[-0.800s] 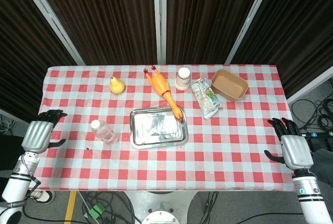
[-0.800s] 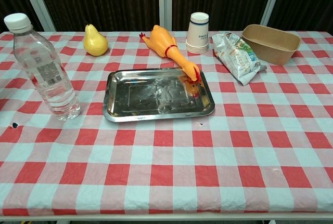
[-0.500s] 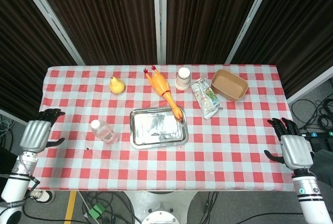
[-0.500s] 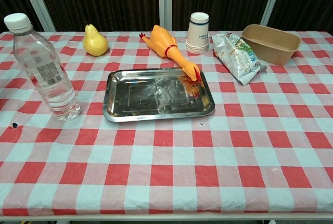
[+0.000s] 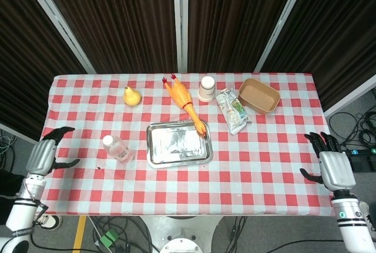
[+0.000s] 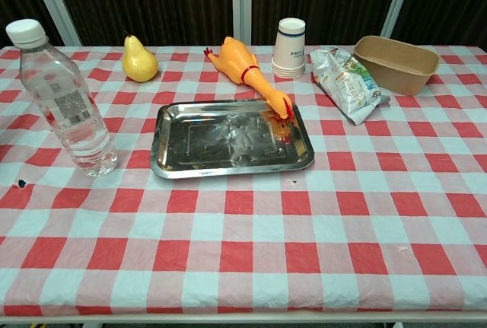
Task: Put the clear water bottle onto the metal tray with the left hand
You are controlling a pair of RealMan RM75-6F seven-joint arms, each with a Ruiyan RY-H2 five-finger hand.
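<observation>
The clear water bottle [image 5: 118, 149] [image 6: 65, 104] with a white cap stands upright on the checked cloth, just left of the metal tray [image 5: 157, 154] [image 6: 169, 162]. The tray lies near the table's middle and only the rubber chicken's head rests inside it. My left hand [image 5: 44, 155] hangs off the table's left edge, well left of the bottle, fingers spread and holding nothing. My right hand [image 5: 332, 168] is off the right edge, also with fingers apart. Neither hand shows in the chest view.
A rubber chicken [image 5: 184, 104] [image 6: 247, 70] lies with its head on the tray's far right corner. A yellow pear [image 5: 131, 95], a paper cup stack [image 5: 206, 88], a snack bag [image 5: 232, 110] and a brown box [image 5: 258, 95] sit along the back.
My left hand has turned a little but barely shifted. The right hand has hardly moved. The bottle and tray have not moved.
</observation>
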